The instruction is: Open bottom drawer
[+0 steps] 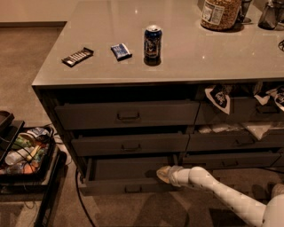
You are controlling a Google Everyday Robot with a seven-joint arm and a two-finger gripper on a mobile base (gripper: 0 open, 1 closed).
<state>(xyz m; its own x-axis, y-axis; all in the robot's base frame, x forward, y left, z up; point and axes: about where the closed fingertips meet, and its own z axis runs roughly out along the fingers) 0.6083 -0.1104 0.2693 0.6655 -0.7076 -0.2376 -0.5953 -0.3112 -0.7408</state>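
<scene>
The bottom drawer [111,185] stands partly out of its stack. It lies just left of the gripper [165,174] and stretches away from it to the left. Its small pull [133,189] is low and left of the gripper, and its dark inside shows nothing that can be made out. The gripper sits at the drawer's right end, at or over the top edge of the front. Contact is unclear, and whether it is spread or closed cannot be told. The white arm [222,191] runs off the lower right corner.

Just above the gripper is the middle drawer [128,144], and higher still the top drawer [126,114]. To the right, white cloths [218,95] hang from another stack that is cut off by the edge. Far above, on the counter [186,62], stand a can [152,43], a blue packet [120,51] and a dark bar [77,56]. A jar [220,13] is cropped at the top. Far left, a cart [26,153] holds blurred clutter.
</scene>
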